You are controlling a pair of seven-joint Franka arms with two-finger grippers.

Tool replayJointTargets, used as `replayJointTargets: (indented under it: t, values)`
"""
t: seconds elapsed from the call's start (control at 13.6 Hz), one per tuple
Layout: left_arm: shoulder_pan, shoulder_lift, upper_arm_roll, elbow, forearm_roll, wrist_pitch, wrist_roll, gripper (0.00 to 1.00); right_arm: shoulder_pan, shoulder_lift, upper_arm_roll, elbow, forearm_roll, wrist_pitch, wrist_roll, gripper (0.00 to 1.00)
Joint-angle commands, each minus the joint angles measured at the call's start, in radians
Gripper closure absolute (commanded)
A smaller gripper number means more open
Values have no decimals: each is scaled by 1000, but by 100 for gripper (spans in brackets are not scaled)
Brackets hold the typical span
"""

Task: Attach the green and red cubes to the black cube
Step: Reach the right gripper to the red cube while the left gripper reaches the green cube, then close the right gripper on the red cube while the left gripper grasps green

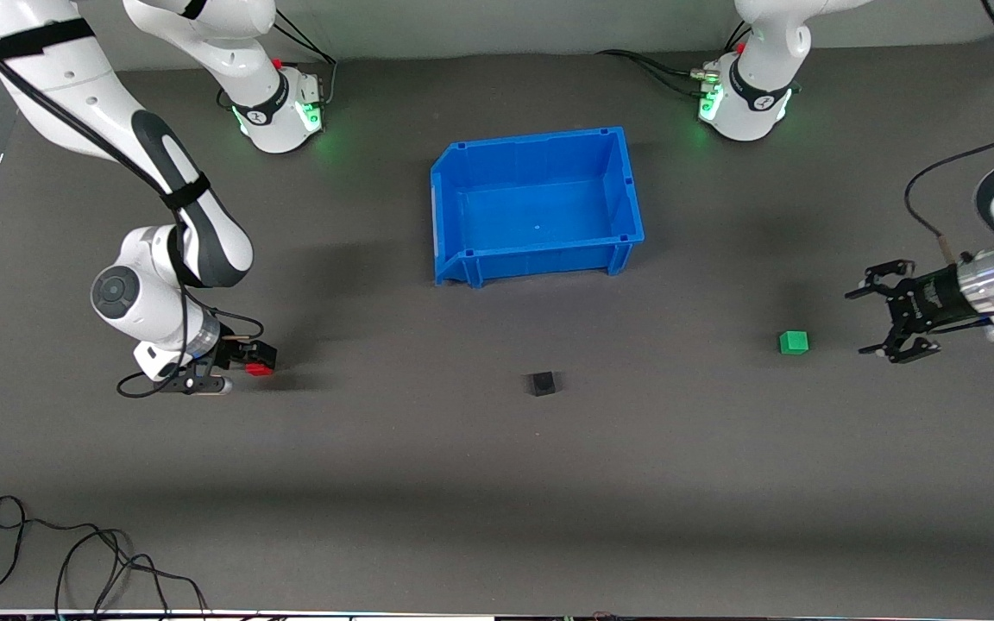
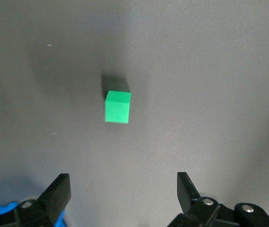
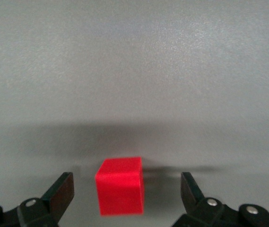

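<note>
Right gripper [image 3: 125, 198] sits low at the right arm's end of the dark grey matte surface [image 1: 462, 483], jaws spread wide around the small matte red cube [image 3: 120, 185], not touching it. Left gripper [image 1: 881, 312] wide open and empty, beside the small matte green cube [image 2: 117, 106] at the left arm's end. Small matte black cube [image 1: 541, 383] lies between them, nearer the front camera than the blue plastic bin [image 1: 454, 207].

A dark grey matte surface [image 1: 497, 483] fills nearly the whole front view, evenly lit, with soft blurry shadows lying across it. Along the top edge runs a strip of pale wall [image 1: 497, 26]. Green light glows on the two white arm bases near that edge. Down in the corner nearest the camera, a thin black cable [image 1: 74, 552] lies in loose loops.
</note>
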Motion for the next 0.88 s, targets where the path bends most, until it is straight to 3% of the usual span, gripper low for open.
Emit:
replayJointTargets:
  t: [0.0,0.29,0.74,0.81]
  values:
    - [1,29,-3,-71,-110,103,134,0,10,44,-11,11,18,56,-24,2]
    - [15,101,-3,-89,-208,149,320,0,12,47,-11,13,18,58,-12,29]
    - [1,195,-5,-97,-305,246,452,0,12,47,-13,11,18,58,-10,36]
    - [4,206,-5,-99,-320,256,482,0,12,47,-11,11,18,58,-10,43]
